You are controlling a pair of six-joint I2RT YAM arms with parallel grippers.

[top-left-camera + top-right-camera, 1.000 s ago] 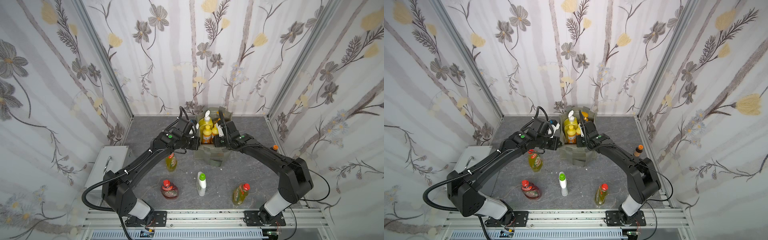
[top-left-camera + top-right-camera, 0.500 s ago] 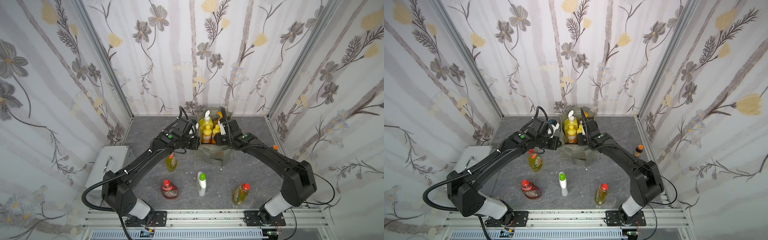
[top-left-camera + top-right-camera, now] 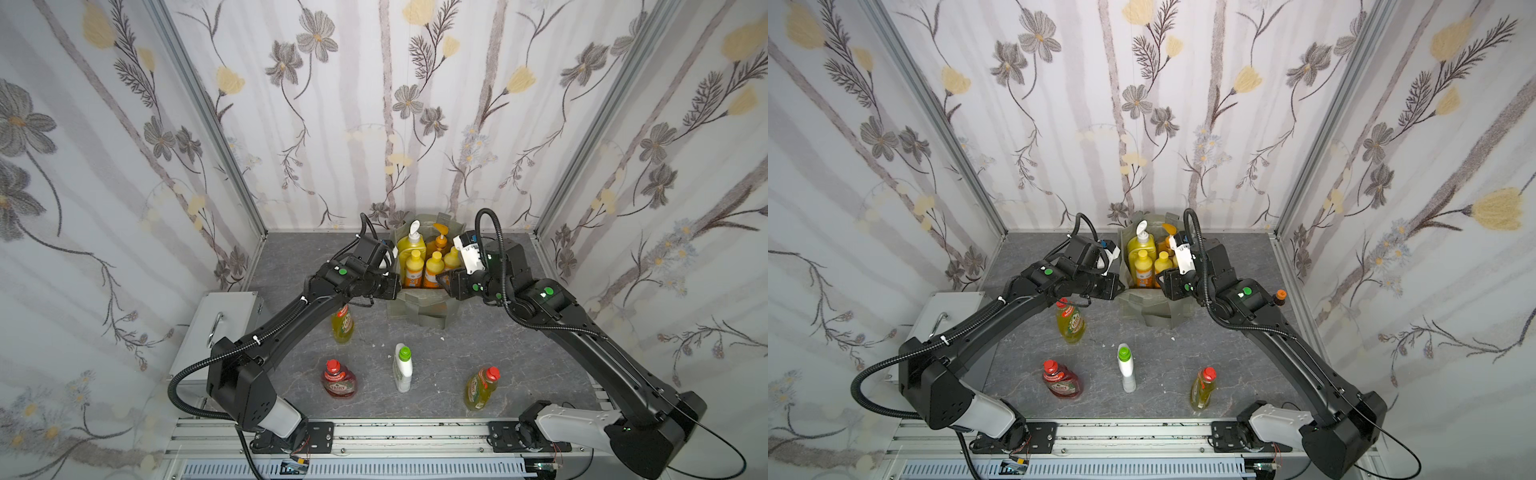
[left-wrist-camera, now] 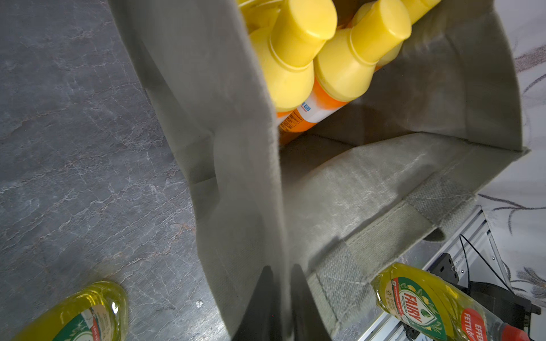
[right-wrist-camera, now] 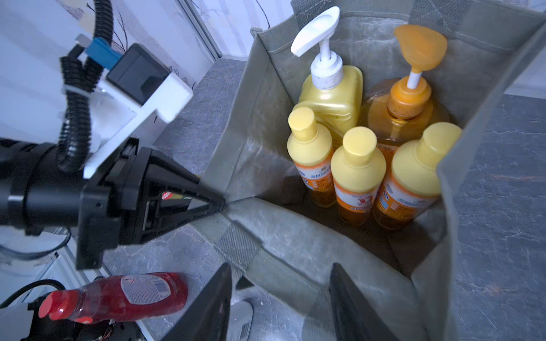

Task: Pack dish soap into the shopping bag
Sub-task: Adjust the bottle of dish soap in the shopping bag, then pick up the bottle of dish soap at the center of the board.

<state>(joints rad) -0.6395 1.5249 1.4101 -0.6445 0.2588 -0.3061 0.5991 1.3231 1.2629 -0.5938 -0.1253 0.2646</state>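
Your table (image 3: 469, 357) is walled on three sides. The shopping bag (image 3: 419, 309) stands upright at its far middle, close to the back wall, so open surface lies in front of it and to either side. Both arms reach forward and bend inward, meeting the bag from opposite sides. The grey metal box (image 3: 226, 316) sits at the left edge, well apart from the bag.

Inside the bag, the yellow pump bottle (image 5: 331, 97) and the orange pump bottle (image 5: 409, 109) stand against the far wall. Three yellow-capped orange bottles (image 5: 357, 168) stand upright in front of them, and the near part of the bag's floor is bare.

On the table, the left yellow-green bottle (image 3: 342, 328) stands just under your left forearm. The red bottle (image 3: 338, 380), white bottle (image 3: 402, 370) and right yellow-green bottle (image 3: 481, 386) line up near the front rail.

Your left gripper (image 4: 282, 295) is narrow, with the bag's left wall between its fingers at the near corner. Your right gripper (image 5: 280, 298) stands wide over the bag's near right rim, holding nothing.
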